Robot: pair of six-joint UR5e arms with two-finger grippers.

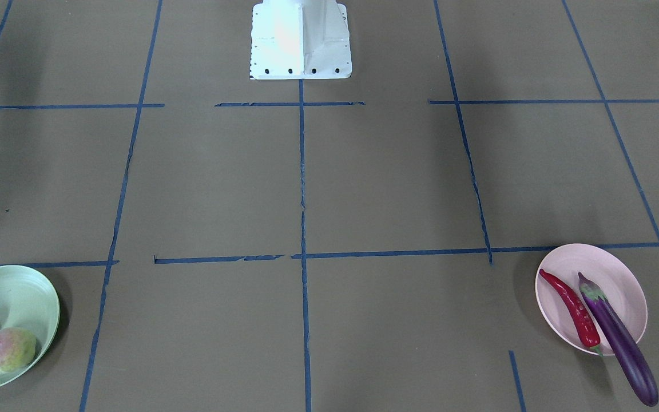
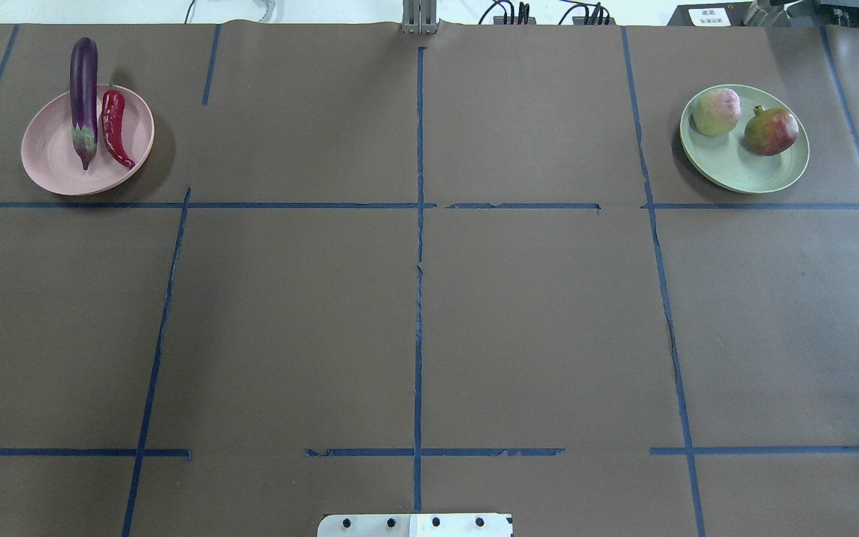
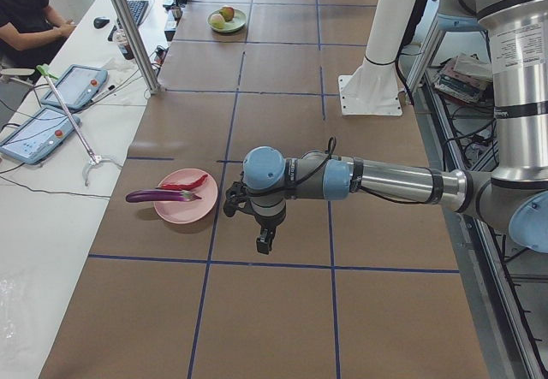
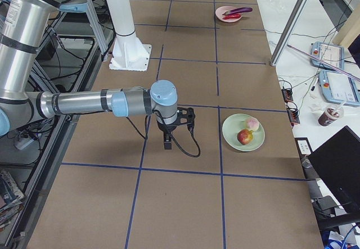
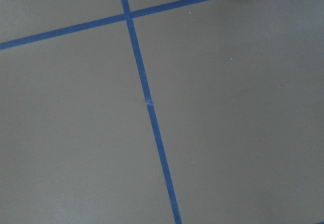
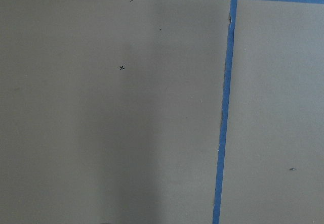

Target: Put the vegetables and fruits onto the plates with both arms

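The purple eggplant [image 2: 83, 82] and the red chili [image 2: 112, 123] lie side by side on the pink plate [image 2: 49, 160] at the far left; the eggplant's end overhangs the rim. The yellow-green, red-blushed fruit [image 2: 771, 130] and the pale fuzzy fruit [image 2: 716, 111] sit on the mint green plate [image 2: 743, 175] at the far right. My left gripper [image 3: 266, 244] hangs above bare table beside the pink plate [image 3: 175, 208]. My right gripper [image 4: 167, 145] hangs above bare table beside the green plate [image 4: 233, 139]. Both show only in side views, so I cannot tell whether they are open or shut.
The white base block [image 1: 301, 40] stands at the table's robot-side edge. Blue tape lines [image 2: 419, 298] cross the brown table cover. An operator [image 3: 26, 11] sits at a side bench with tablets [image 3: 38, 131]. A metal post [image 3: 128, 28] stands by the table's far edge.
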